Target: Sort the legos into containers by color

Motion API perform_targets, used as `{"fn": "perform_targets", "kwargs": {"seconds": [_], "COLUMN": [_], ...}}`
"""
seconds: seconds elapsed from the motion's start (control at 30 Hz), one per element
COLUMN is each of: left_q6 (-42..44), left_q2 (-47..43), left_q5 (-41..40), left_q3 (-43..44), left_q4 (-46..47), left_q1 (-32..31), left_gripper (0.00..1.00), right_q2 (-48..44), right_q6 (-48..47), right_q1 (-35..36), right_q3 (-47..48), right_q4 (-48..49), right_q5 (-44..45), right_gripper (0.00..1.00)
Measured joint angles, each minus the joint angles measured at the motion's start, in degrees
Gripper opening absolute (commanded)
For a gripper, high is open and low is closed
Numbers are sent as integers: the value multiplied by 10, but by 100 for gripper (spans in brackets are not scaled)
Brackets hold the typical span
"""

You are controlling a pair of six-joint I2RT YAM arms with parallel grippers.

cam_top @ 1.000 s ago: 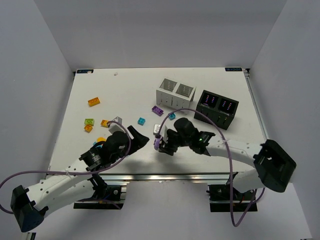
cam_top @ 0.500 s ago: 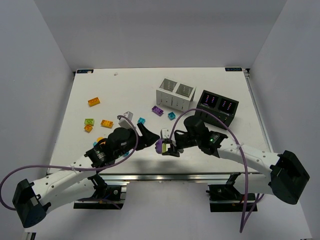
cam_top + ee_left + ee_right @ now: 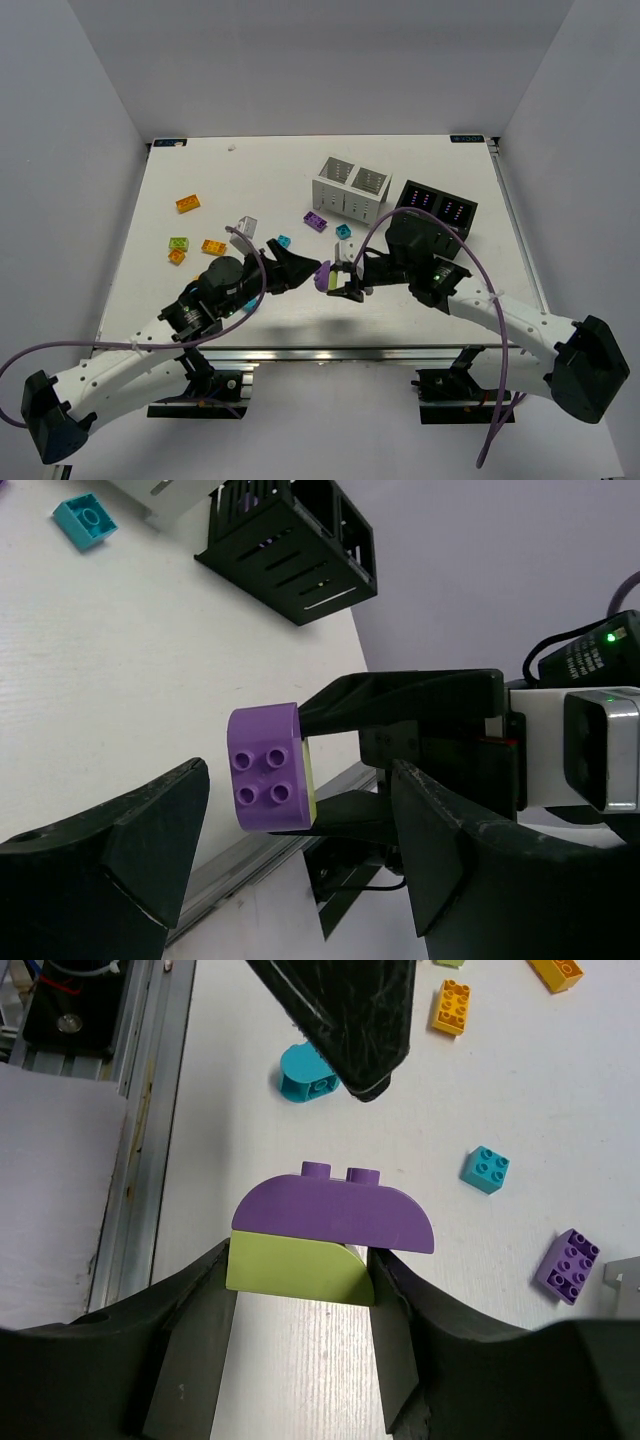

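My right gripper [image 3: 338,280] is shut on a lime green brick [image 3: 295,1265] with a rounded purple brick [image 3: 335,1212] stuck on top, held above the table's front. My left gripper [image 3: 302,271] is open, facing the right one. Its fingers [image 3: 150,820] stand just short of the purple brick [image 3: 266,768] without touching it. The white container [image 3: 350,188] and black container [image 3: 433,217] stand at the back right. Loose legos lie on the table: orange [image 3: 187,203], lime [image 3: 179,243], orange [image 3: 213,247], cyan [image 3: 283,242], purple [image 3: 315,222], cyan [image 3: 343,232].
In the right wrist view a rounded cyan brick [image 3: 305,1075] lies near the table's front rail [image 3: 140,1110]. A cyan brick [image 3: 485,1170] and a purple brick [image 3: 567,1265] lie beyond it. The black container [image 3: 290,540] shows in the left wrist view.
My right gripper has carried the stacked purple and lime bricks a little right and up. My left gripper has moved right, and its open fingers now stand just short of the purple brick.
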Motion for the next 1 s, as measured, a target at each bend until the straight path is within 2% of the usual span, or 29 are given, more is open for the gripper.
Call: {"fn": "perform_targets", "kwargs": {"seconds": [0.53, 0.73, 0.9, 1.0], "left_q6": [-7, -11, -16, -21], "left_q2": [54, 63, 69, 70], "left_q5": [17, 39, 64, 77], "left_q3": [11, 14, 16, 16], "left_q4": [12, 30, 44, 52], "left_q1": [12, 24, 34, 40], "left_gripper": [81, 74, 63, 59], "right_q2": [-29, -29, -28, -28], "right_q6": [56, 65, 71, 75], "right_q1": [-3, -3, -3, -3], "right_q3": [0, -5, -7, -7], "right_q4": [46, 70, 80, 87], "right_q5": [-5, -2, 4, 7], "right_gripper": [0, 0, 0, 0]}}
